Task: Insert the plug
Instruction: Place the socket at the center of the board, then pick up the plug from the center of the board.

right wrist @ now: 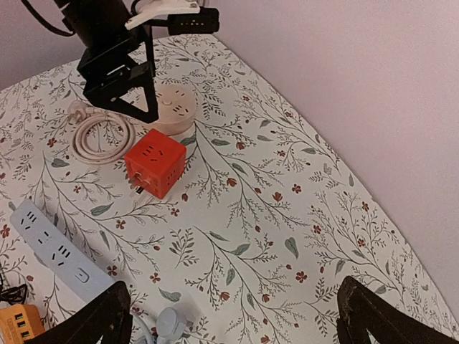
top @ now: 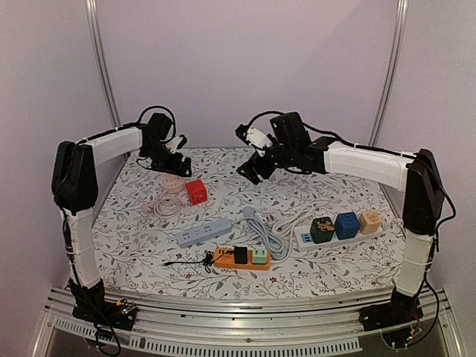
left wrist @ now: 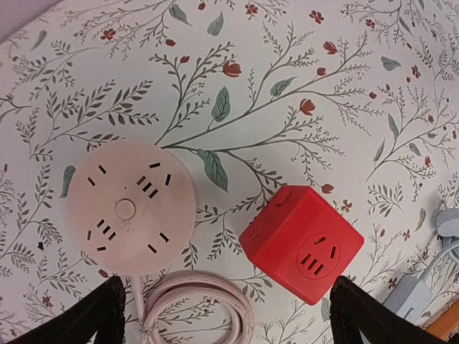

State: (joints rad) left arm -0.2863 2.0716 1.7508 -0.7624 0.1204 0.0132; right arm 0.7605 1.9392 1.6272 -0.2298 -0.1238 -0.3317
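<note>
Jaws wide, arms aloft over table (top: 335,269)

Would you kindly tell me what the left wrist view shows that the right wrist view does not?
Only the left wrist view shows the round socket's top face in full, centre button included. Only the right wrist view shows the whole left claw hanging by that socket, plus the right claw, open. Both show the red cube socket, the coiled cable and the floral cloth.

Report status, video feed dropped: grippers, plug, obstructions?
Left gripper open, empty, over round socket and red cube. Right gripper open, empty, raised. Grey plug loose on table, not inserted. Nothing covering it.
</note>
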